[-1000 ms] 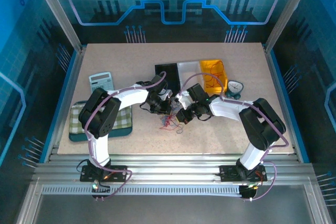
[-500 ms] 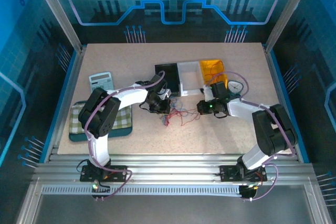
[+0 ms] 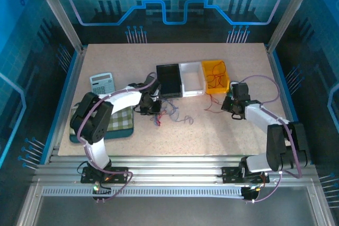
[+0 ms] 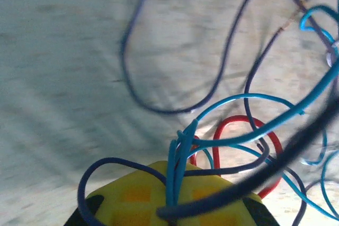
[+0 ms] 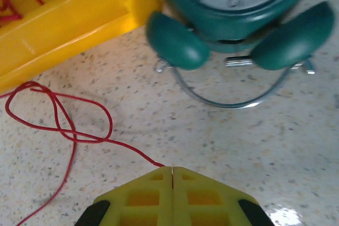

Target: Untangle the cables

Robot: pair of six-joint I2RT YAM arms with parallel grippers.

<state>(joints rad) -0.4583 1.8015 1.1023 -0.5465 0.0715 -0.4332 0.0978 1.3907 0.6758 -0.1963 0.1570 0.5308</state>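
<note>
1. cables (image 3: 170,114) lie as a loose tangle on the table (image 3: 106,59), just in front of the black bin (image 3: 169,80), at the left gripper's tip; one red wire (image 5: 58,123) looks apart from the pile, lying just in front of the yellow bin (image 5: 69,9)
2. left gripper (image 4: 172,197) has its fingers pressed together on a bunch of blue strands (image 4: 177,152); a red loop (image 4: 244,121) and a dark purple wire (image 4: 159,108) cross right there, so a hard pull likely cinches the knot instead of freeing it
3. right gripper (image 5: 173,183) fingers are closed tight with the red wire's end pinched in the seam; it is held at the very tip, so it could slip out under tension
4. red wire has an overlapped loop on the table; a sideways tug may tighten it into a knot
5. alarm clock (image 5: 238,3) stands just beyond the right fingers, beside the yellow bin; a wrist swing could knock it
6. strands are hair-thin, can't tell which crosses over which in the pile, so a wrong pull direction is a risk
</note>
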